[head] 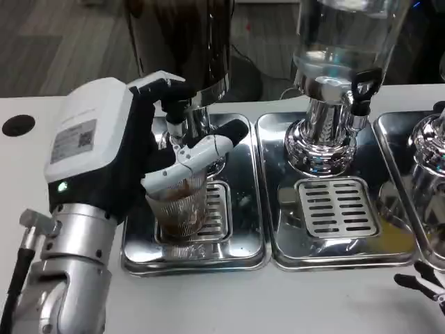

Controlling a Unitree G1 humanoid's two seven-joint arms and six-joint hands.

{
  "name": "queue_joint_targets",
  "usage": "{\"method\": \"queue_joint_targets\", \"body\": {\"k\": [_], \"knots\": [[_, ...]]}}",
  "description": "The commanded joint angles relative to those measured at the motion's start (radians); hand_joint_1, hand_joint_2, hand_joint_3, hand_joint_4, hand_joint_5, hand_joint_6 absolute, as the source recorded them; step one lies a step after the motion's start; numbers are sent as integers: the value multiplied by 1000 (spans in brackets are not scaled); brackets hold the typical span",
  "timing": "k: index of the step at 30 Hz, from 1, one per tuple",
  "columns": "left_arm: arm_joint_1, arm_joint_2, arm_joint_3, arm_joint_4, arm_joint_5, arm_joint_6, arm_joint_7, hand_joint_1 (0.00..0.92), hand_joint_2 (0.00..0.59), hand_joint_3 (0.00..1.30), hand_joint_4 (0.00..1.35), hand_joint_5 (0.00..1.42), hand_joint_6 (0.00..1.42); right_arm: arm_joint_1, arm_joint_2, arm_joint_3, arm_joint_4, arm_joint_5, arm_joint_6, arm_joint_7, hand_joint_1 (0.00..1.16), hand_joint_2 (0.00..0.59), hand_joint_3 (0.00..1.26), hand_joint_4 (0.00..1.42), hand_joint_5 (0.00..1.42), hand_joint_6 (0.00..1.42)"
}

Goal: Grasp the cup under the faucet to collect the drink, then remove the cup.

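Left hand raised over the left drip tray, white back toward the camera, silver forearm rising from the lower left corner. Fingers closed around the tap above the cup, one white and black finger crossing its rim on the near side, another dark fingertip reaching toward the dispenser's column. Cup is clear ribbed glass, upright, standing on the slotted grate of the left drip tray directly under the faucet of the dark dispenser. Brown liquid visible inside the cup, roughly in its upper half; level hard to judge through the ribs.

Right hand at the lower right edge, only dark fingertips showing, lying on the table; they are spread.

Labels: a grey sticker with a square code and lines of small print on the white back of the left hand, too blurred to read. A green light glows on the hand's dark side near the wrist.

Surface: white table, a round black hole at its left. Middle drip tray, polished steel, carries a clear dispenser with a black tap lever and chrome base. A third chrome dispenser at the right edge. Grey floor and dark cables behind the table.
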Motion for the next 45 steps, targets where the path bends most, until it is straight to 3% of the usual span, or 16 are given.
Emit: {"method": "queue_joint_targets", "body": {"k": [1,16,38,42,45], "knots": [[15,8,-17,10,-1,0,-44,61,62,468,435,985,1138,2,1,1,-24,1,12,2,483,402,181,13,0,0],[16,10,-9,2,-7,-4,-52,63,65,468,432,985,1138,-5,-9,-7,-52,-4,35,2,491,394,181,12,0,0],[37,10,-9,-18,-14,-15,-47,63,65,468,432,985,1138,-18,-76,-40,-160,-26,76,24,499,392,187,22,0,0],[42,4,1,-25,-31,-30,-23,61,62,334,282,903,1105,-14,-74,-37,-157,-26,75,23,500,392,189,22,0,0],[58,-4,27,-27,-80,-80,37,3,28,104,38,664,991,-9,-74,-36,-148,-23,70,24,500,392,189,22,0,0]]}}
